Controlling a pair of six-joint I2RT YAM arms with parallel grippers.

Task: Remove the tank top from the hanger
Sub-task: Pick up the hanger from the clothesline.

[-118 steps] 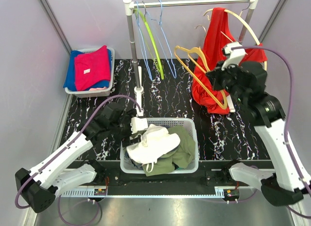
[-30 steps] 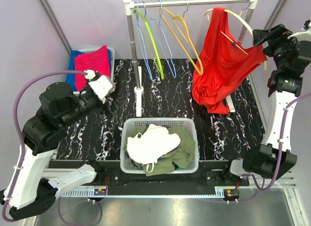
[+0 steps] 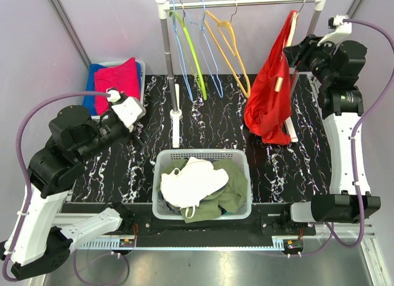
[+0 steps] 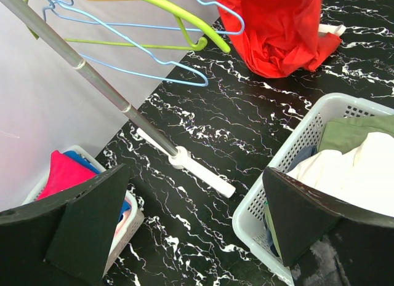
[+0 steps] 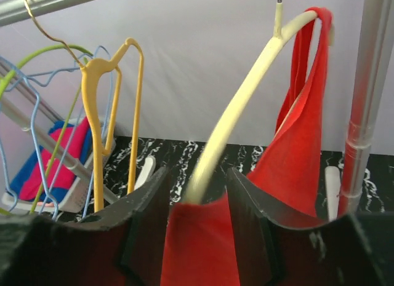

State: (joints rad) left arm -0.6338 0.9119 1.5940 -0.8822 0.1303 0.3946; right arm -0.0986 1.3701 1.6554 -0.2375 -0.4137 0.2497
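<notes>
Top external view: where is the red tank top (image 3: pixel 268 95)? (Mia)

On the cream plastic hanger (image 5: pixel 246 83), at the right end of the metal clothes rail (image 3: pixel 246 2). Its bunched lower end reaches down to the black marbled tabletop (image 3: pixel 209 120). (Jon)

And the right gripper (image 5: pixel 197 175)? (Mia)

Up near the rail's right post. Its fingers are partway apart, one on each side of the cream hanger's arm and the red cloth. I cannot tell whether they are pinching either one. (Jon)

The left gripper (image 4: pixel 196 175)? (Mia)

Spread wide with nothing between the fingers. It is raised over the table's left side, between the grey tub (image 3: pixel 114 118) of folded pink and blue cloth and the white mesh laundry basket (image 3: pixel 203 153) of white and olive clothes. (Jon)

Anything else on the rail? (Mia)

A yellow hanger (image 5: pixel 97 132) and a green hanger (image 4: pixel 178 11), left of the top. (Jon)
</notes>
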